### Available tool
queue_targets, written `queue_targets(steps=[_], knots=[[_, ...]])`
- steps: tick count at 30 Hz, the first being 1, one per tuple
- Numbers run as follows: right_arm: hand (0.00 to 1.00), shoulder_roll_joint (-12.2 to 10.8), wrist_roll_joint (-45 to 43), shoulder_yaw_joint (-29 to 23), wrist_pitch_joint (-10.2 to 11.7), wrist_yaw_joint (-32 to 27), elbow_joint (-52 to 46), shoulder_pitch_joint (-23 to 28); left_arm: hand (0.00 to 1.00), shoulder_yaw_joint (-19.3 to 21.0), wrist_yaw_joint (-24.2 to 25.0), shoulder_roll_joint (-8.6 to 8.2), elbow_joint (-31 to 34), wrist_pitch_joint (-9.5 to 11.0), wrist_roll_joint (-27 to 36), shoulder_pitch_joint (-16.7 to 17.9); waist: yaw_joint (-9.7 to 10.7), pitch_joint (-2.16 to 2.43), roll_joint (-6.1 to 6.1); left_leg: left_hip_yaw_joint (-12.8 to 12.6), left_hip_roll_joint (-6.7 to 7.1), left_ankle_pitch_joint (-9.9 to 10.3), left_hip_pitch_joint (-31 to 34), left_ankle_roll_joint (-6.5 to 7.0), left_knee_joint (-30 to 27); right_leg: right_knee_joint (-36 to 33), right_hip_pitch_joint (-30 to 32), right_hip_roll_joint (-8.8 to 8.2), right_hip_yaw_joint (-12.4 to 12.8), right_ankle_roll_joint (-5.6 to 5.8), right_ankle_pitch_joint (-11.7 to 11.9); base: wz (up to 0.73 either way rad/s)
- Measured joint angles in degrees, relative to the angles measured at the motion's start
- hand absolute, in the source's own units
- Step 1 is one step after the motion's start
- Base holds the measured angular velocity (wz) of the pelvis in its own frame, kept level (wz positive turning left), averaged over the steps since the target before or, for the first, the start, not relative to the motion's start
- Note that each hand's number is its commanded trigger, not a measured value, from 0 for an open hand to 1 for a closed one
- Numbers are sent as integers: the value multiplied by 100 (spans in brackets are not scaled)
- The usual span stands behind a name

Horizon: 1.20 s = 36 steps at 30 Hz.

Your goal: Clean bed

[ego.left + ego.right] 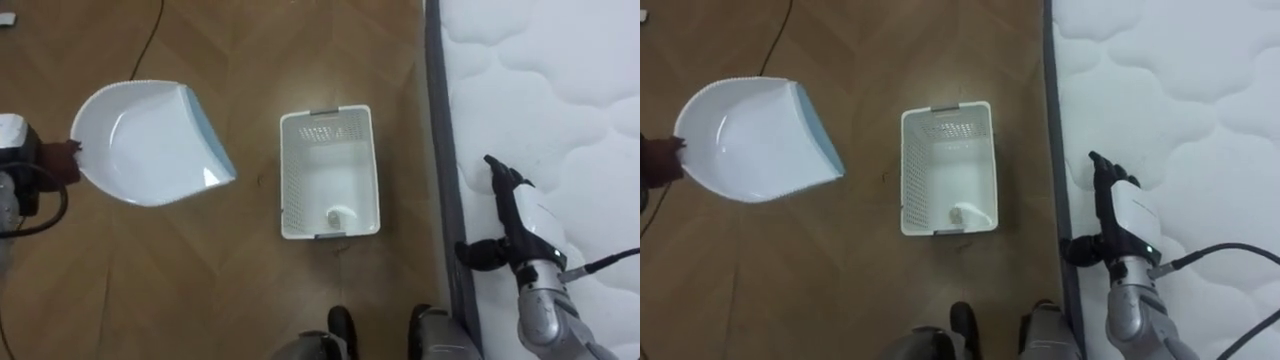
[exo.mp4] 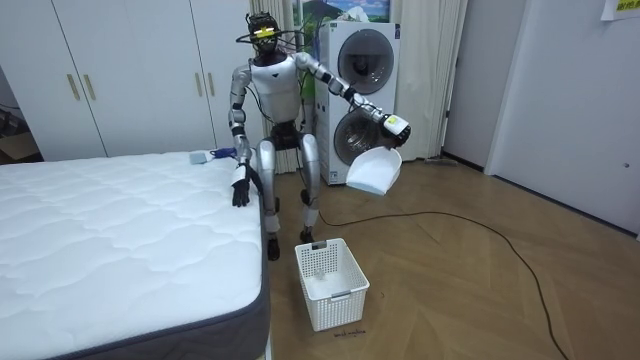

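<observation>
A white dustpan (image 1: 145, 140) with a pale blue lip hangs over the wooden floor, held out at my left. My left hand (image 1: 58, 160) is shut on its handle. In the room view the dustpan (image 2: 375, 170) is raised at waist height beside me. A white slatted basket (image 1: 293, 185) stands on the floor between the dustpan and the bed, with a small pale scrap (image 1: 338, 214) in its bottom. My right hand (image 1: 517, 203) lies open, fingers straight, on the edge of the white quilted mattress (image 1: 570, 90). I stand by the bed's side.
A dark cable (image 2: 470, 225) runs across the floor on the room view's right. A stacked washer and dryer (image 2: 365, 80) stand behind me, and wardrobes (image 2: 130, 70) line the wall. A small blue and white thing (image 2: 203, 157) lies on the bed's far corner.
</observation>
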<state>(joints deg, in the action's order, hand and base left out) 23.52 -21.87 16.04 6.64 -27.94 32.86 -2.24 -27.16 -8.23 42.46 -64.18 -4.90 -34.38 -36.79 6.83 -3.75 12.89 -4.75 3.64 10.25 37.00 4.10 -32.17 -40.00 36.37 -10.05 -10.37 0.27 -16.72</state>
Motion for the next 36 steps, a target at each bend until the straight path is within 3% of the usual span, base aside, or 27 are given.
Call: queue_targets(steps=[2,4,7,10,15,17,19,20,22,23,24,27,31,34,36], knots=[[0,45,-96,-6,41,5,-42,-2,100,0,0,41,2,0,3,0,0,-4,32,-112,25,3,-53,6,50,-86,53,-25,129,12,-37,-18],[0,183,-116,18,136,46,-84,-4,100,-1,0,85,8,0,3,0,82,0,180,-181,45,0,-128,11,123,-101,52,-42,201,20,-59,-12],[0,286,-140,29,210,76,-147,-7,100,-2,-2,95,27,0,71,1,133,-8,303,-331,113,-13,-365,19,306,-176,-5,-111,343,35,-130,-14],[0,287,-140,89,313,96,-117,-1,100,-1,-53,96,62,0,389,17,158,-3,331,-562,107,-13,-638,18,460,-190,-91,-91,544,42,-185,-24],[0,295,-164,139,455,208,-149,9,100,94,-411,96,252,125,672,193,196,-1,322,-700,66,-8,-793,8,505,-163,-141,-31,730,22,-207,-21],[0,296,-264,139,512,226,-152,50,100,318,-612,95,548,241,678,506,151,5,251,-758,77,-6,-883,6,547,-173,-139,4,866,22,-207,-40],[0,266,-283,141,585,245,-93,126,100,729,-854,93,1034,353,670,1051,-33,36,41,-703,80,14,-1004,-34,560,-145,-161,133,1159,26,-197,-66],[0,247,-282,141,597,246,-34,137,100,823,-930,89,1174,369,675,1231,-56,44,-2,-664,69,27,-1061,-57,578,-103,-201,179,1214,21,-181,-67],[0,216,-254,99,573,255,27,307,100,1155,-1107,84,1787,478,668,2061,-131,133,-142,-494,10,75,-1292,-139,684,152,-426,370,1369,12,-82,-62],[0,215,-247,45,575,254,11,360,100,1215,-1143,77,1908,524,668,2243,-144,144,-162,-437,8,96,-1369,-167,711,232,-516,420,1397,14,-56,-48],[0,217,-143,-12,569,256,13,515,100,1298,-1151,73,2097,595,671,2546,-152,185,-236,-393,-8,106,-1513,-182,769,373,-681,476,1413,12,-10,-29],[0,208,290,-278,531,256,58,846,100,1439,-1155,59,2427,780,666,2893,-239,256,-364,-347,-126,119,-1776,-200,881,812,-1061,620,1416,23,159,-23],[0,93,664,-726,532,200,80,1051,100,1836,-1161,-30,3136,1005,670,3201,-273,281,-422,-297,-270,140,-2034,-220,1122,1295,-1406,734,1383,53,396,-14],[0,-12,847,-844,522,81,80,1224,100,2054,-1274,-331,3935,1034,672,3553,-321,304,-500,-341,-279,153,-2393,-204,1392,1554,-1688,795,1512,99,513,-27],[0,-128,971,-844,534,70,82,1322,100,2055,-1277,-460,4350,1215,673,3717,-338,303,-620,-462,-292,160,-2650,-197,1508,1663,-1881,838,1630,112,559,-34]])
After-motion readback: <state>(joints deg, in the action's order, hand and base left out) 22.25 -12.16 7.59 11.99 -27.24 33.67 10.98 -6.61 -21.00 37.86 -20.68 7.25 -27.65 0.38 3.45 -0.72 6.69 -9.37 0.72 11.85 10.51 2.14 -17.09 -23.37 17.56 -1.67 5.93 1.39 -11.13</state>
